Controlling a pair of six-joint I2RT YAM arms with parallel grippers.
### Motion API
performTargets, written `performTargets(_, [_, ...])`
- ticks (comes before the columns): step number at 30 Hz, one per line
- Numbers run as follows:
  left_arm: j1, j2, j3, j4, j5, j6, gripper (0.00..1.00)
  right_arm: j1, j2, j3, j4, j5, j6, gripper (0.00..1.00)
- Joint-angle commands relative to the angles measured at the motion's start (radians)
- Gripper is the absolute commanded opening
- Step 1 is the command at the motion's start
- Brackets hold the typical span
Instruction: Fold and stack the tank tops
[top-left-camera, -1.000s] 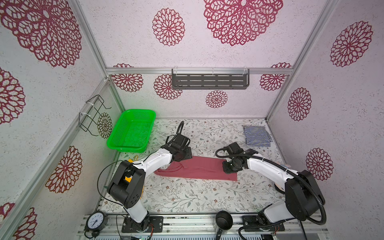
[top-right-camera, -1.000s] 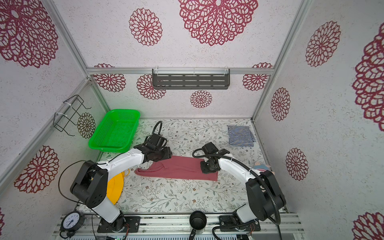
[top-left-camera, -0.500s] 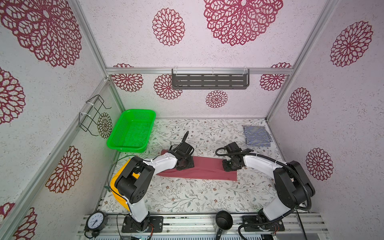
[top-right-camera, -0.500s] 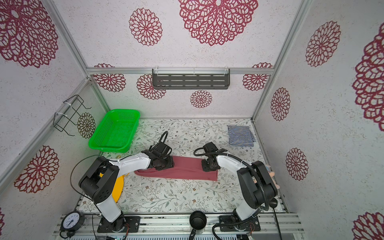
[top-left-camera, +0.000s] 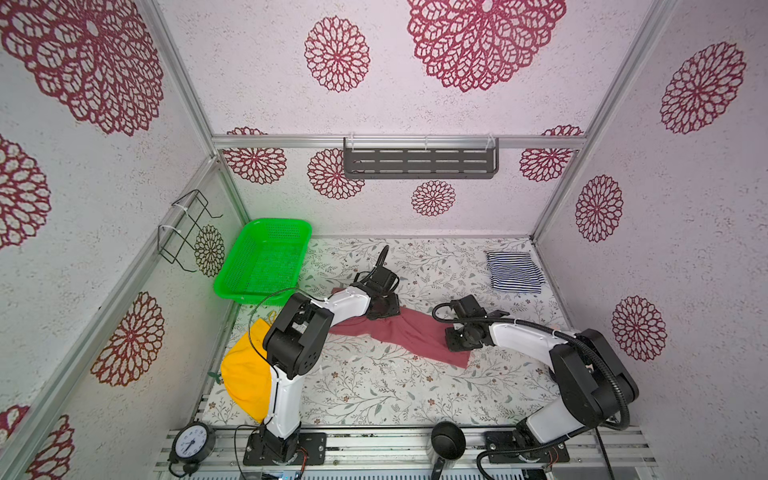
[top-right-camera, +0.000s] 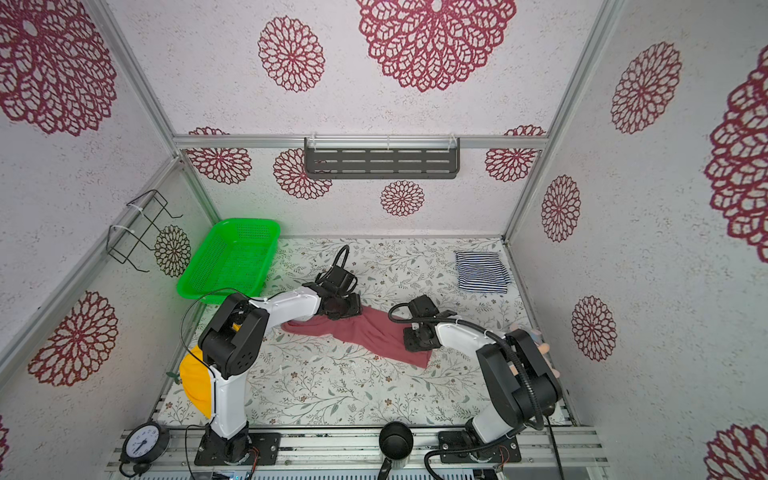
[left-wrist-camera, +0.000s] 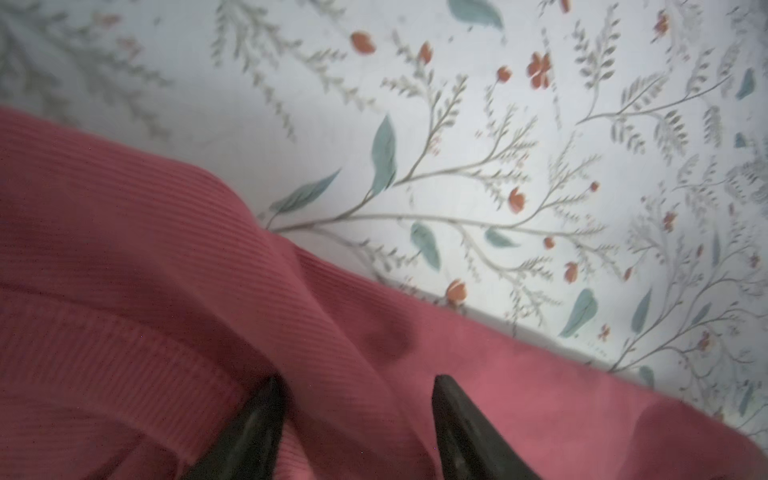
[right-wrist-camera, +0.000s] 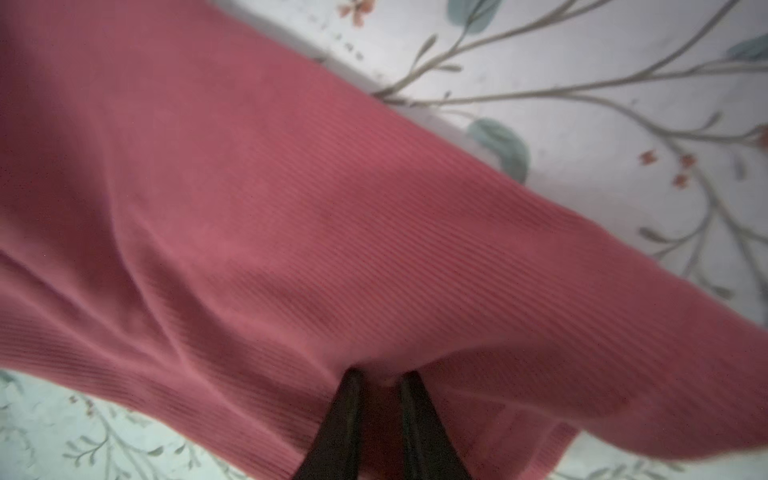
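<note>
Floral tabletop (top-left-camera: 374, 395) | folding now: right end effector (right-wrist-camera: 381, 376) clamps ribbed rose-red tank top (top-left-camera: 415, 332); left end effector (left-wrist-camera: 358, 380) straddles it, grip unclear | next: halve it, stack on folded navy-striped tank top (top-left-camera: 513, 272)

The left arm (top-left-camera: 345, 301) rises from its base at 7 o'clock, bends sharply at the elbow, and its white forearm reaches low toward about 3 o'clock. The left gripper (left-wrist-camera: 359, 386) points down, and its two fingers stand well apart with the tips on the red top (left-wrist-camera: 166, 249). The right arm (top-left-camera: 523, 336) rises from 5 o'clock, bends, and reaches between 9 and 10 o'clock. The right gripper (right-wrist-camera: 381, 376) also points down, with its fingers pinched close on a fold of the red top.
</note>
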Motion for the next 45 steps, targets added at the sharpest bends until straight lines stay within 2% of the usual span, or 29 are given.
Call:
performTargets(1, [0.007, 0.067, 0.043, 0.036, 0.08, 0.06, 0.61, 0.082, -0.03, -0.053, 0.043, -0.15, 0.116, 0.2])
performTargets(4, [0.009, 0.069, 0.092, -0.022, 0.08, 0.147, 0.62, 0.13, -0.075, -0.061, 0.086, -0.191, 0.16, 0.2])
performTargets(9, [0.028, -0.017, -0.002, -0.116, 0.009, 0.326, 0.63, 0.121, -0.157, -0.034, -0.089, -0.056, 0.103, 0.2])
performTargets(15, [0.095, -0.194, -0.126, -0.112, 0.027, 0.384, 0.65, 0.089, -0.195, 0.005, -0.121, -0.004, 0.041, 0.2])
performTargets(18, [0.101, -0.26, -0.105, -0.127, 0.007, 0.386, 0.77, 0.064, -0.153, 0.038, -0.095, 0.004, -0.008, 0.21])
performTargets(21, [0.106, -0.285, -0.034, -0.256, -0.07, 0.331, 0.87, 0.057, -0.099, 0.09, -0.111, 0.062, -0.081, 0.29])
performTargets(24, [0.117, -0.324, -0.061, -0.346, -0.139, 0.198, 0.87, 0.055, -0.07, 0.139, -0.133, 0.124, -0.167, 0.42])
performTargets(28, [0.127, -0.403, -0.282, -0.243, -0.126, -0.007, 0.83, 0.047, 0.002, 0.186, -0.132, 0.113, -0.262, 0.52])
performTargets(30, [0.127, -0.412, -0.344, -0.209, -0.125, -0.077, 0.82, 0.047, 0.041, 0.199, -0.144, 0.096, -0.288, 0.6])
performTargets(33, [0.12, -0.413, -0.389, -0.173, -0.126, -0.136, 0.82, 0.047, 0.063, 0.188, -0.153, 0.089, -0.307, 0.65])
performTargets(37, [0.116, -0.378, -0.389, -0.154, -0.157, -0.177, 0.83, 0.047, 0.06, 0.157, -0.142, 0.093, -0.308, 0.65])
performTargets(40, [0.114, -0.364, -0.404, -0.073, -0.159, -0.208, 0.84, 0.047, 0.058, 0.137, -0.126, 0.087, -0.301, 0.65])
performTargets(45, [0.108, -0.334, -0.385, -0.025, -0.153, -0.226, 0.91, 0.044, 0.071, 0.123, -0.119, 0.075, -0.296, 0.61])
